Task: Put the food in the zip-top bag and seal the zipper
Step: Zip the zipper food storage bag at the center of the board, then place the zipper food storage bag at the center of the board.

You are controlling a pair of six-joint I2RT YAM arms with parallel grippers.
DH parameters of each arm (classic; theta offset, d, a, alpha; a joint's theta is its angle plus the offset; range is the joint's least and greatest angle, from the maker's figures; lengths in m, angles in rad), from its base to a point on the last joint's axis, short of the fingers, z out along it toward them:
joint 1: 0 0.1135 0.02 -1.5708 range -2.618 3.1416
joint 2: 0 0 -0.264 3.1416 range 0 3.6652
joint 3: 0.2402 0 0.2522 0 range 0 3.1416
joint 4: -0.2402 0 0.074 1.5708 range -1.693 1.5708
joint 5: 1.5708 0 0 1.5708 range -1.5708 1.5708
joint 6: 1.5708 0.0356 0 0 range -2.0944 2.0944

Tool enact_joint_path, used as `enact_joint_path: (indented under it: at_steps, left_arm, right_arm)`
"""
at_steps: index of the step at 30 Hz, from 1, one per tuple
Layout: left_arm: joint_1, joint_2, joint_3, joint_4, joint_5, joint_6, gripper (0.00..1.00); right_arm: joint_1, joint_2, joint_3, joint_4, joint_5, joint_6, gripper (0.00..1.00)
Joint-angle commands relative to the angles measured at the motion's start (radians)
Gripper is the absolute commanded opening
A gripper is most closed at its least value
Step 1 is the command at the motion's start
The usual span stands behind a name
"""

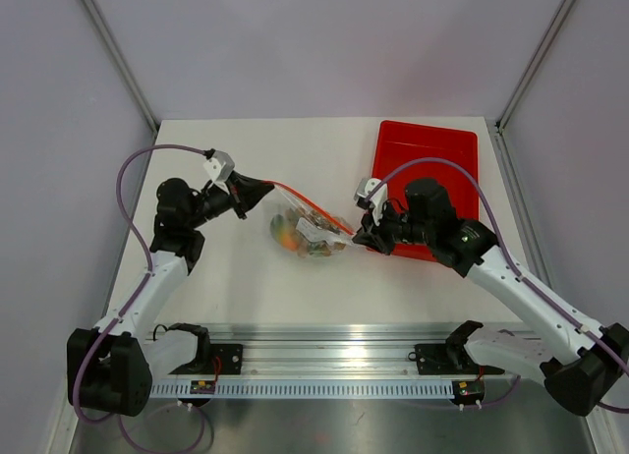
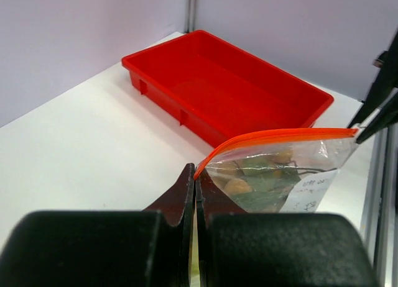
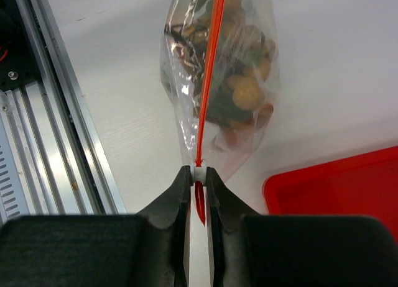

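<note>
The clear zip-top bag (image 1: pixel 305 230) hangs stretched between my two grippers above the table, with the toy food (image 1: pixel 295 233) inside it. Its orange-red zipper (image 1: pixel 314 205) runs taut along the top edge. My left gripper (image 1: pixel 267 190) is shut on the bag's left corner (image 2: pixel 198 174). My right gripper (image 1: pixel 360 240) is shut on the zipper's small white end piece (image 3: pixel 198 173) at the right corner. In the right wrist view the tan-brown balls (image 3: pixel 247 91) and green pieces show through the plastic (image 3: pixel 186 82). The zipper strip (image 2: pixel 280 135) shows in the left wrist view too.
A red rectangular tray (image 1: pixel 425 174) sits at the back right, just behind my right arm; it also shows in the left wrist view (image 2: pixel 224 88). A metal rail (image 1: pixel 324 361) runs along the near table edge. Grey walls close in the sides and back.
</note>
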State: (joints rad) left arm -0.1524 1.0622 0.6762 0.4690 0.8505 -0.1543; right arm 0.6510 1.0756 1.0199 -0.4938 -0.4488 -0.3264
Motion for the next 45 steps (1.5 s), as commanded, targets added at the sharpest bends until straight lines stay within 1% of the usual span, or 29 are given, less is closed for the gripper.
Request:
enact_joint_path:
  at_steps: [1,5,8,12,16,17,18,20,22,24,25,26,27,28,29,30,31,32,33,34,35,36,37,39,40,42,43,44,45]
  left_arm:
    - [0.028,-0.008,0.059,0.077,-0.123,0.027,0.0]
    - [0.03,-0.002,0.063,0.077,-0.128,0.027,0.0]
    - [0.03,0.007,0.063,0.088,-0.12,0.016,0.0]
    - [0.031,0.016,0.062,0.105,-0.114,-0.002,0.0]
    - [0.03,0.035,0.072,0.123,-0.102,-0.013,0.0]
    - [0.03,0.048,0.08,0.135,-0.078,-0.022,0.0]
    - [0.03,0.086,0.094,0.148,-0.073,-0.034,0.0]
    - [0.03,0.132,0.16,0.145,-0.067,-0.042,0.0]
    - [0.03,0.202,0.219,0.164,-0.07,-0.059,0.0]
    - [0.031,0.269,0.267,0.192,-0.048,-0.062,0.0]
    - [0.031,0.294,0.293,0.198,-0.042,-0.056,0.0]
    - [0.036,0.315,0.366,0.194,-0.025,-0.048,0.02]
    - [0.039,0.361,0.408,0.147,-0.019,-0.028,0.06]
    - [0.053,0.38,0.46,0.116,-0.013,-0.024,0.18]
    - [0.059,0.396,0.53,0.093,-0.01,-0.024,0.27]
    - [0.066,0.409,0.558,0.077,-0.008,-0.045,0.37]
    - [0.08,0.419,0.575,0.079,-0.019,-0.062,0.55]
    - [0.085,0.417,0.58,0.086,-0.03,-0.082,0.62]
    - [0.089,0.409,0.568,0.109,-0.042,-0.123,0.85]
    - [0.093,0.383,0.554,0.121,-0.069,-0.137,0.91]
    - [0.093,0.366,0.53,0.129,-0.082,-0.143,0.99]
    - [0.093,0.345,0.484,0.138,-0.096,-0.148,0.99]
    - [0.093,0.323,0.456,0.14,-0.109,-0.149,0.99]
    - [0.093,0.25,0.395,0.1,-0.166,-0.143,0.99]
    - [0.093,0.225,0.382,0.071,-0.21,-0.137,0.99]
    - [0.09,0.148,0.364,-0.03,-0.26,-0.126,0.99]
    - [0.085,0.122,0.359,-0.07,-0.295,-0.125,0.99]
    - [0.082,0.102,0.358,-0.158,-0.31,-0.12,0.99]
    - [0.079,0.064,0.358,-0.206,-0.323,-0.119,0.99]
  right_arm:
    - [-0.01,-0.075,-0.044,-0.042,0.064,0.055,0.0]
    - [-0.011,-0.129,-0.098,-0.038,0.073,0.093,0.0]
    - [-0.008,-0.144,-0.109,-0.025,0.065,0.122,0.0]
    - [-0.01,-0.128,-0.101,-0.017,0.062,0.13,0.0]
    - [-0.01,-0.092,-0.075,0.056,0.08,0.157,0.0]
    - [-0.01,-0.062,-0.051,0.075,0.108,0.168,0.0]
    - [-0.01,-0.042,-0.031,0.089,0.177,0.181,0.0]
    - [-0.01,0.036,0.029,0.121,0.255,0.168,0.0]
    - [-0.016,0.128,0.077,0.17,0.283,0.133,0.0]
    - [-0.028,0.196,0.172,0.199,0.323,0.112,0.0]
    - [-0.033,0.26,0.21,0.214,0.334,0.098,0.0]
    - [-0.034,0.292,0.292,0.216,0.341,0.083,0.0]
    - [-0.034,0.322,0.331,0.219,0.341,0.054,0.0]
    - [-0.034,0.37,0.401,0.227,0.334,0.043,0.0]
    - [-0.034,0.392,0.431,0.228,0.306,0.033,0.0]
    - [-0.033,0.409,0.457,0.228,0.28,0.021,0.0]
    - [-0.028,0.438,0.485,0.23,0.245,0.015,0.0]
    - [-0.016,0.451,0.486,0.23,0.19,0.01,0.03]
    - [-0.005,0.46,0.486,0.23,0.174,0.003,0.07]
    - [0.01,0.483,0.471,0.218,0.161,0.0,0.25]
    - [0.053,0.494,0.459,0.206,0.139,-0.008,0.33]
    - [0.071,0.504,0.442,0.199,0.139,-0.01,0.41]
    - [0.085,0.511,0.403,0.199,0.145,0.004,0.51]
    - [0.095,0.504,0.355,0.218,0.166,0.08,0.55]
    - [0.095,0.474,0.3,0.248,0.197,0.104,0.57]
    - [0.095,0.433,0.249,0.271,0.234,0.153,0.62]
    - [0.095,0.385,0.212,0.291,0.267,0.173,0.69]
    - [0.095,0.362,0.201,0.29,0.344,0.191,0.75]
    - [0.093,0.342,0.194,0.281,0.392,0.226,0.81]
